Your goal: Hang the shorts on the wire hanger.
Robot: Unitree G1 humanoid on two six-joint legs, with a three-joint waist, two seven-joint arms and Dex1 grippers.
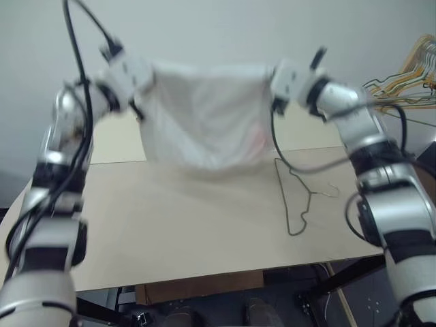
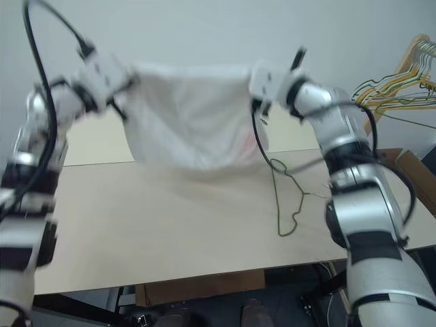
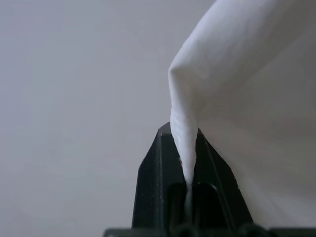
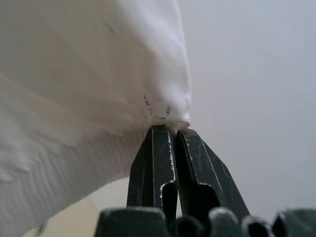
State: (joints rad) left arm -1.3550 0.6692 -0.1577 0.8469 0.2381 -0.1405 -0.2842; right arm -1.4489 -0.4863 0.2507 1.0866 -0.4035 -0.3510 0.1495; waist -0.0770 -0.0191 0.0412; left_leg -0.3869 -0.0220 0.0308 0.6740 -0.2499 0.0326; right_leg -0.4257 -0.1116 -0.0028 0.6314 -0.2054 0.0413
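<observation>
Up in the air, both arms are raised and bent at the elbow, reaching forward over the table (image 1: 170, 231). The left gripper (image 1: 141, 87) and the right gripper (image 1: 274, 85) sit at about the same height, well apart, with the shorts (image 1: 204, 116) stretched between them like a small banner. Each pincer is pinched tight on an upper corner of the cloth; in the left wrist view a narrow fold of white fabric is squeezed between the black fingers (image 3: 153, 173), and in the right wrist view the corner with small dark marks sits right at the closed fingertips (image 4: 190, 158). The shorts hang clear above the tabletop, sagging in the middle, a faint pink patch showing near the right side. Below and to the right, the wire hanger (image 1: 303, 197) lies flat on the pale wooden table, thin and dark, untouched. Off at the far right, a bunch of yellowish hangers (image 1: 409, 75) sticks out against the plain wall.
</observation>
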